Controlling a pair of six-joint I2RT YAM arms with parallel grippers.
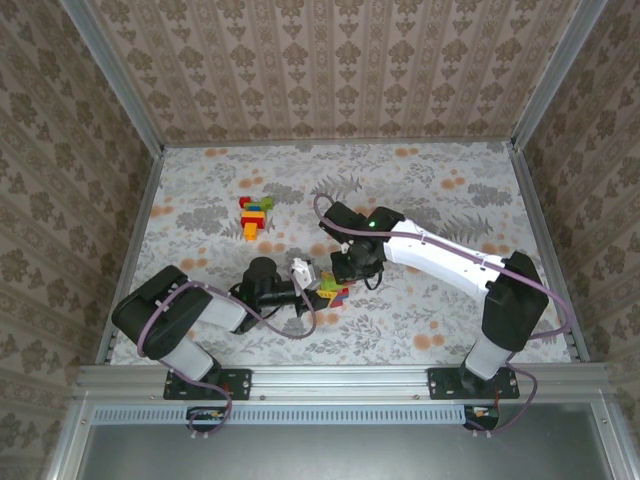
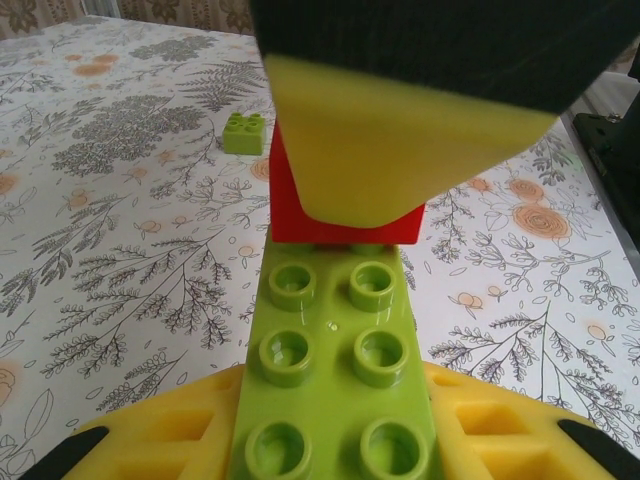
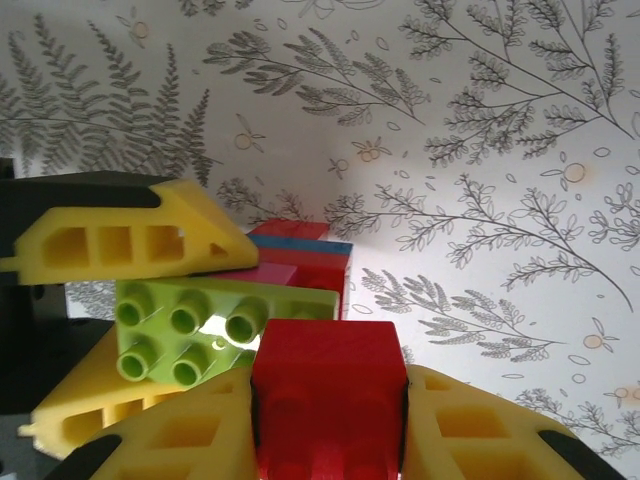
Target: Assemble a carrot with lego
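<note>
The left claw [image 2: 335, 445] pinches a long green brick [image 2: 335, 340] between its yellow fingers [image 2: 150, 440], studs showing. The right claw [image 3: 330, 420] is pressed onto a red brick [image 3: 328, 395], which meets the far end of the green brick. The claws come together near the middle of the bench [image 1: 450, 200], nearer its near edge. Blue, magenta and red bricks [image 3: 300, 255] are just in front of them. A small green brick [image 2: 244, 133] sits loose on the bench. A separate stack of bricks [image 1: 255, 215] stands left of centre, toward the far edge.
</note>
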